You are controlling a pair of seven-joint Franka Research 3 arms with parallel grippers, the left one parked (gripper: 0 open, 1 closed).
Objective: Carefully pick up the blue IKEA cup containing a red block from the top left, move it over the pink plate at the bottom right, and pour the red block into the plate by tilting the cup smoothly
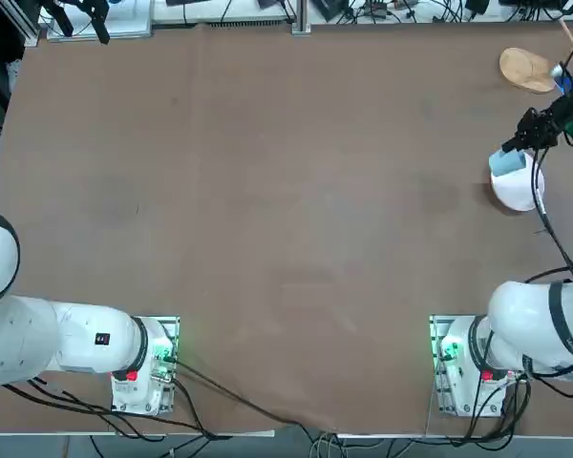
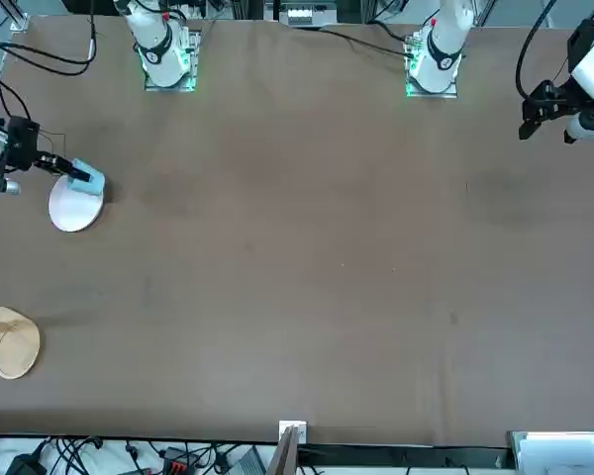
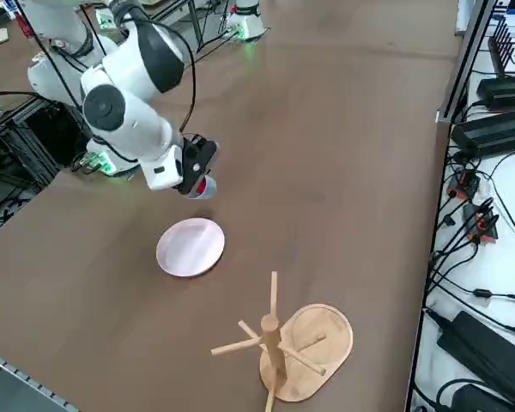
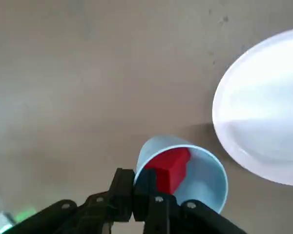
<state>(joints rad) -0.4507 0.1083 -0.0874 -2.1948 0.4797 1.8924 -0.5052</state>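
The right gripper [image 4: 134, 178] is pinching the wall of the tilted blue cup [image 4: 195, 170] between closed fingers, holding it near the pink plate [image 4: 268, 107], with the red block [image 4: 170, 168] lying inside.

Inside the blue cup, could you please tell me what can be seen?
A red block sits in the cup; the right gripper's fingers, shut on its rim, hide part.
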